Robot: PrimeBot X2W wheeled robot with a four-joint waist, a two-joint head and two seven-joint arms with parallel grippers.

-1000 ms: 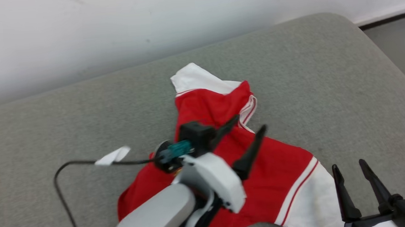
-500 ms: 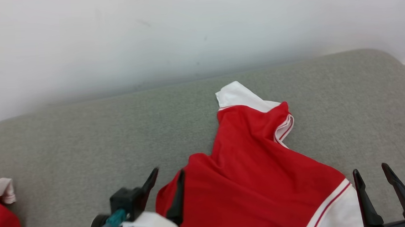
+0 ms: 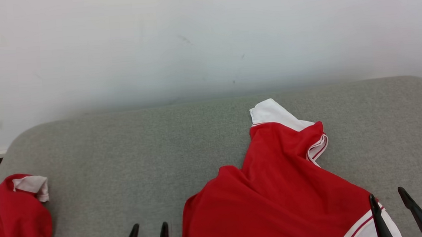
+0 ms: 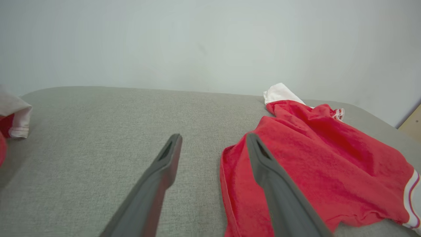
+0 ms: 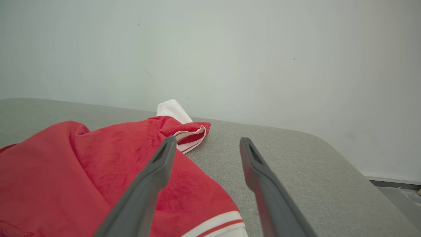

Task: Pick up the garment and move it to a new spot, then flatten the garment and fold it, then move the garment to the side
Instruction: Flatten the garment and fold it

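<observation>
The red and white garment (image 3: pixel 276 199) is found crumpled on the right half of the grey cushion (image 3: pixel 124 150). The left gripper (image 3: pixel 149 225) is seen spread wide and empty, just beside the garment's left edge. The right gripper (image 3: pixel 386 193), likewise wide and empty, is placed at its white-trimmed corner. A second red garment (image 3: pixel 13 217) is noted at the cushion's left end.

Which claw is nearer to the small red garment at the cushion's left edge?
Left. The left claw is a little right of the small garment; the right claw is far across, by the larger garment.
</observation>
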